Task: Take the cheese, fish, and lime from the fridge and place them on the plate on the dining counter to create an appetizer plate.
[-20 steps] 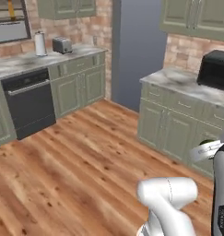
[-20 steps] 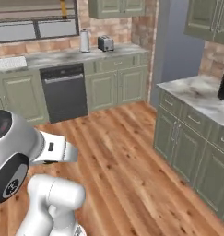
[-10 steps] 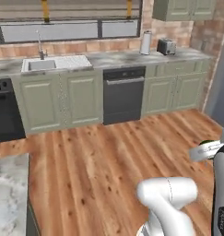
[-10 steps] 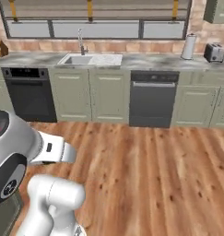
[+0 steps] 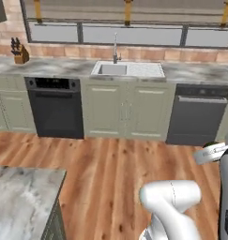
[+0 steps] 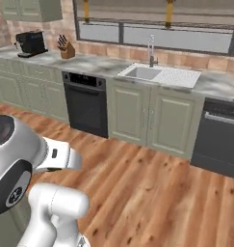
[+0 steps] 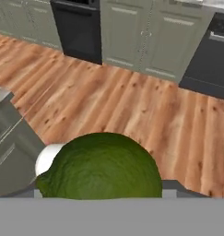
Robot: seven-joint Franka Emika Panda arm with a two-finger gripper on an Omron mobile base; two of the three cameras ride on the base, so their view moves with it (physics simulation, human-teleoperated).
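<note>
While the wooden floor (image 7: 132, 101) lay beneath, the lime (image 7: 102, 168), a round green fruit, sat at the bottom of the hand view, clamped in the gripper (image 7: 104, 191). Beyond stood sage-green cabinets (image 5: 122, 110), a sink (image 5: 127, 69), a black oven (image 5: 54, 108) and a marble counter corner (image 5: 21, 201).

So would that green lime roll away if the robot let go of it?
Probably. The lime looks round, with no flat side, so on a flat top it would likely roll. Its skin looks bumpy rather than slick, so it may not slip easily. It also looks plump and firm, so I'd guess it wouldn't squash.
</note>
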